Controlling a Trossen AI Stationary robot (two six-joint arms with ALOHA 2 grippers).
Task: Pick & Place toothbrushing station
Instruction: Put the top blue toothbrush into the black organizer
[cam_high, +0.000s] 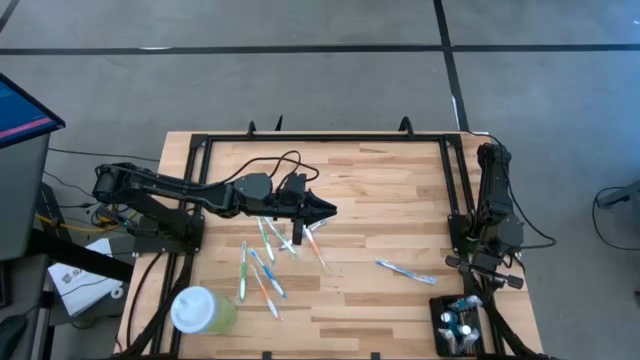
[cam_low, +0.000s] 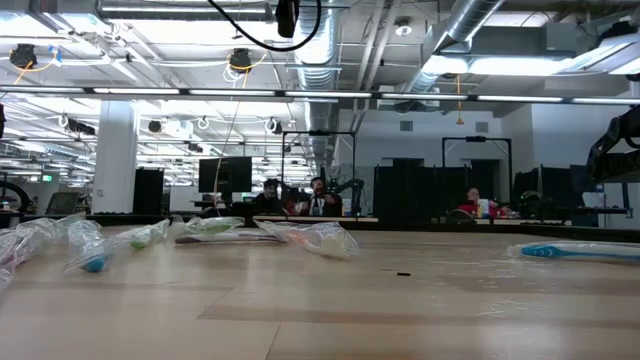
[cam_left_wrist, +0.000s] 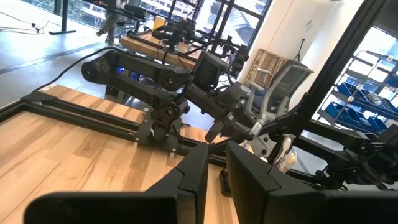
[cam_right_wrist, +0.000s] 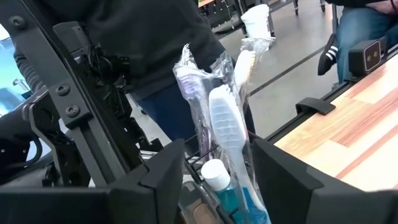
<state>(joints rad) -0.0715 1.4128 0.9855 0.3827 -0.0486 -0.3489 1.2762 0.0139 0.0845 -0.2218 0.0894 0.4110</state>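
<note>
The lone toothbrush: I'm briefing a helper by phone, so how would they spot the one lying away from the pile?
Start at the wooden table seen from above and look to its right half, toward the right arm. There a single wrapped toothbrush lies flat between the pile under the left claw and the black station at the near right corner. It has a blue handle and no neighbours touching it.

Light source: ceiling strip lamps (cam_low: 250, 92) over the hall, bright and even.
Shadows: soft, short under my left arm (cam_high: 190, 192).
Glare: pale sheen on the desk (cam_low: 330, 300).
Blur: wrapped brushes (cam_right_wrist: 224, 124) before my right pincer look soft.
</note>
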